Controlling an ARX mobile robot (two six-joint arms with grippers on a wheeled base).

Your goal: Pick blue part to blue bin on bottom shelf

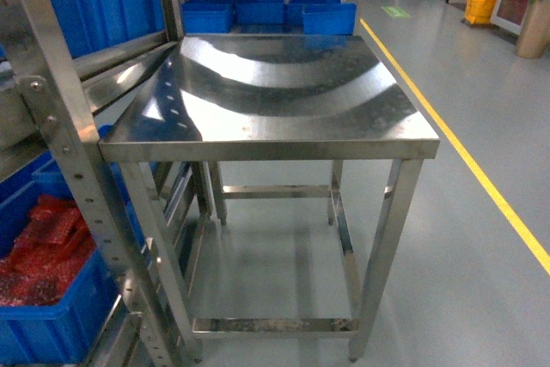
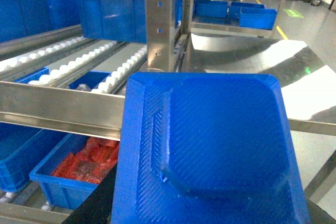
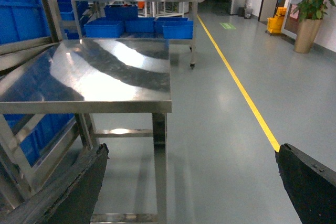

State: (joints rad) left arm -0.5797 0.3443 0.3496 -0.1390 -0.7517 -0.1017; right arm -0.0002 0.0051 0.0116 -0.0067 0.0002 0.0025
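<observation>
- Blue part: fills the lower half of the left wrist view, very close to the camera. It does not show in the head or right wrist views.
- Look: bright blue and roughly square. A flat base plate carries a raised square pad with cut corners. The surface is smooth and plain, and the base has a stepped edge on its left side.
- Left gripper: only dark slivers of the fingers show, at the bottom corners on either side of the part. The part hangs between them with nothing under it, so the gripper reads as clamped on it. The contact itself is cut off by the frame.
- Part position: in front of the rack's flat steel rail, which it hides in part. The roller tracks lie behind it to the left. A blue bin of red pieces sits on the tier below the rail, just left of the part.
- Right gripper: fingers spread wide with nothing between them. It faces the steel table and grey floor.
- Head view: steel table top with the rack upright on the left; neither arm is in frame.
</observation>
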